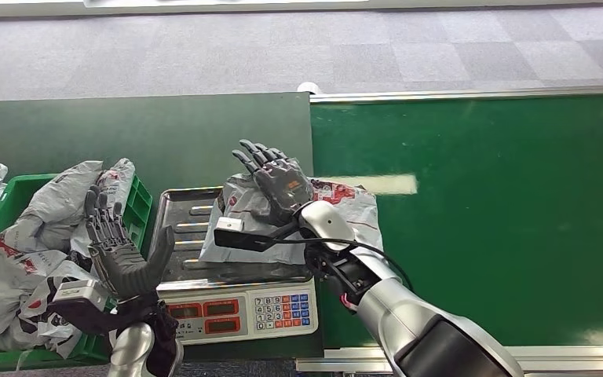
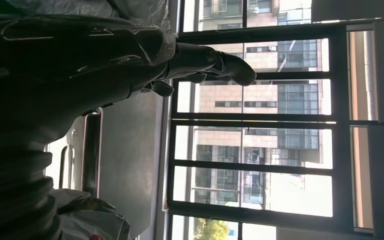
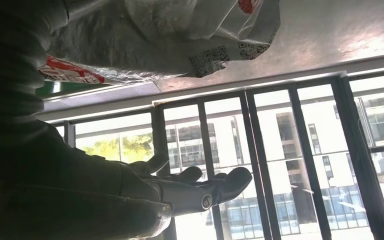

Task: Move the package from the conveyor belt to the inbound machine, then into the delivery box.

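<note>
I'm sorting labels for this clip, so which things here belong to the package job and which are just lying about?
Belongs to the job:
package lying on the scale tray
scale, the inbound machine
green conveyor belt
green crate holding bagged parcels
right hand, open above the package
left hand, open

Just lying about:
grey floor

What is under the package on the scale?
The package lies on the scale's metal tray, its right part hanging past the tray edge over the green belt. The right hand hovers above it, open. The tray surface beneath is covered.
</note>
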